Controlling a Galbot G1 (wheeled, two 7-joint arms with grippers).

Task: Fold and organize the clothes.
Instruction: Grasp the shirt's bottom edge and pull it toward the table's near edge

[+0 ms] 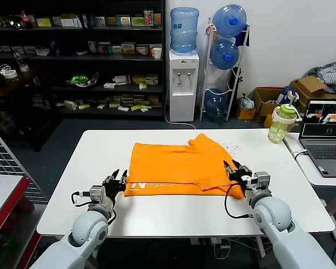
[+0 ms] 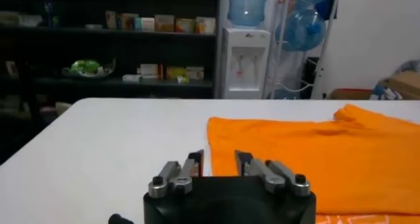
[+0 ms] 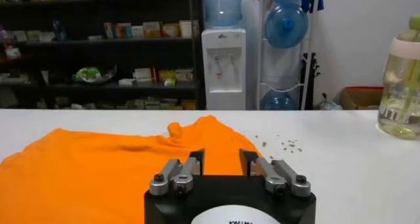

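The bright orange T-shirt (image 1: pixel 182 168) lies partly folded on the white table (image 1: pixel 157 216), with white lettering at its near left corner and a sleeve bunched at the far right. My left gripper (image 1: pixel 119 178) is open at the shirt's near left corner, its jaws straddling the shirt's edge (image 2: pixel 220 158). My right gripper (image 1: pixel 236 170) is open at the shirt's near right corner, jaws over the orange fabric (image 3: pixel 221 157). Neither holds anything. The shirt also shows in the left wrist view (image 2: pixel 315 159) and in the right wrist view (image 3: pixel 98 173).
A green-capped drink bottle (image 1: pixel 282 122) stands at the table's far right corner beside a laptop (image 1: pixel 326 137) on a side table. Dark crumbs (image 1: pixel 234 148) lie right of the shirt. Shelves, a water dispenser (image 1: pixel 183 84) and water jugs stand behind.
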